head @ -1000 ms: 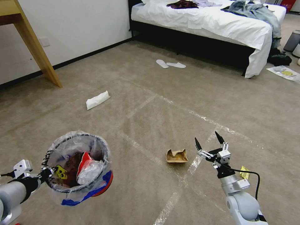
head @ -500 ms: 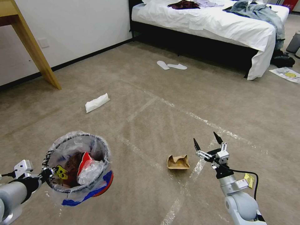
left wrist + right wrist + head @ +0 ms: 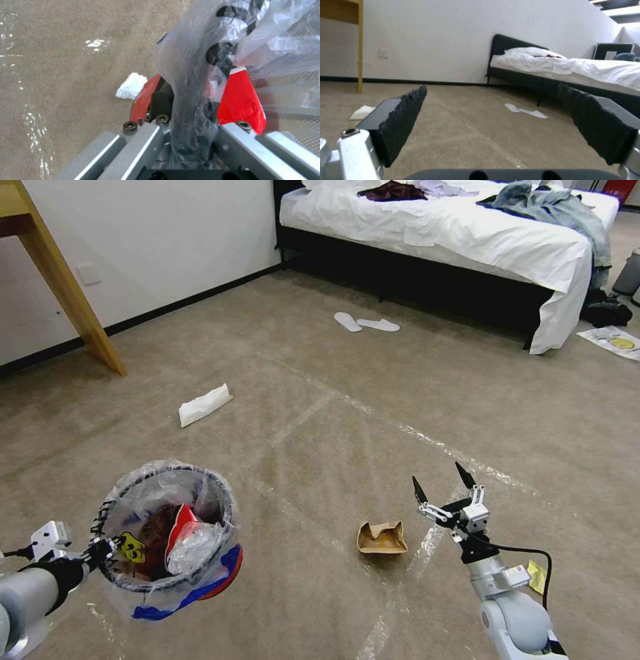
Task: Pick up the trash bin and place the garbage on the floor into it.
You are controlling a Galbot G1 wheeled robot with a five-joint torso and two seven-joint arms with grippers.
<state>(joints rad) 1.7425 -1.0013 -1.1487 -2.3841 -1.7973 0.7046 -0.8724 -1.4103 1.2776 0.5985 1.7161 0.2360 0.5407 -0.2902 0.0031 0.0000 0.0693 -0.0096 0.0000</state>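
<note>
Head view: brown cardboard tray [image 3: 381, 537] on the floor [image 3: 320, 460], just left of the right gripper [image 3: 443, 480], fingers spread, nearer arm. Left gripper [image 3: 100, 550] clamped on the trash bin [image 3: 167, 533] rim, held well left.

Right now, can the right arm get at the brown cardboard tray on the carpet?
Probably yes. The right gripper is open and empty, just beside the brown cardboard tray, with bare floor between them. The left gripper holds the trash bin well clear.
</note>
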